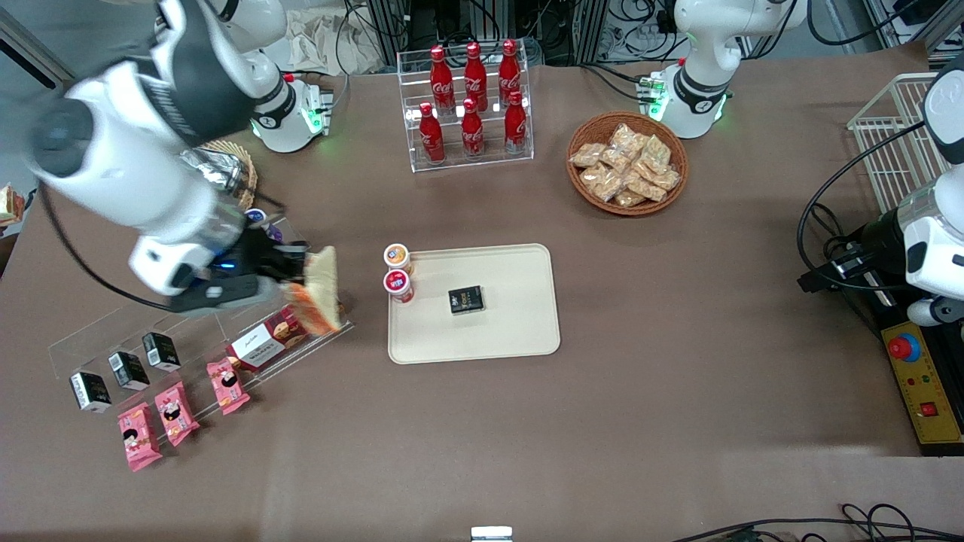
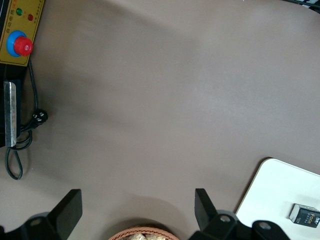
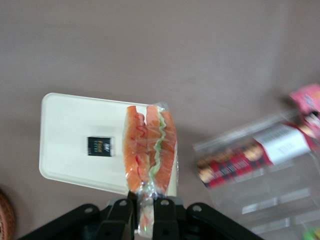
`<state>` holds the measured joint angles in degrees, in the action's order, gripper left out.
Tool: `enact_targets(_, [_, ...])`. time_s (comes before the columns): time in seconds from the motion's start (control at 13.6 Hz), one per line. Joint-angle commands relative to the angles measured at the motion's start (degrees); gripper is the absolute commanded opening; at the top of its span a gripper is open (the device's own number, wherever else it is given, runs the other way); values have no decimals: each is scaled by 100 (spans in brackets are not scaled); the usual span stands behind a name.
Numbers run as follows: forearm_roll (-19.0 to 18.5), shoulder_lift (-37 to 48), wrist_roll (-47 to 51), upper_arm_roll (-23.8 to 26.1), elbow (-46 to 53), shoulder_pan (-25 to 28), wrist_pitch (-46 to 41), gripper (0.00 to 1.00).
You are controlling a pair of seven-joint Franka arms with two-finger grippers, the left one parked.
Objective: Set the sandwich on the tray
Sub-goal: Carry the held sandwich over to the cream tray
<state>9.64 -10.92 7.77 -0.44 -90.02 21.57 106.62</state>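
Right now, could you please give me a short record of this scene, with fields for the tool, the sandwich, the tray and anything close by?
tool: shut on the sandwich, above the clear rack
sandwich: lifted, wrapped wedge, not yet over the tray
tray: flat on the table, toward the parked arm's end from the sandwich
on tray: black box; two cups at the rim nearest the sandwich
below sandwich: red biscuit box in the clear rack

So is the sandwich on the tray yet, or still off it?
Still off it. The sandwich hangs in the shut tool above the clear display rack, beside the tray, which holds a small black box and two cups.
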Motion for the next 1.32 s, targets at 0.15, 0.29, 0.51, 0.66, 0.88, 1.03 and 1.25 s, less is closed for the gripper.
enact_targets(0.15, [-443,-770,-1161,-61,248,996,990,5])
enact_targets(0.29, [-778,-1069,-1531,-53,222,1165,1237,5])
enact_targets(0.51, [-954,-1491,-1849,-61,160,1692,1649,5])
enact_targets(0.66, [-1322,-1877,-1858,-61,160,1999,2036,7])
enact_targets(0.88, [-1788,-2317,-1866,-61,125,2185,2555,7])
enact_targets(1.03, [-2157,-2511,-1866,-61,116,2299,2723,7])
enact_targets(1.25, [-2596,-2644,-1945,-61,-120,2317,3266,7])
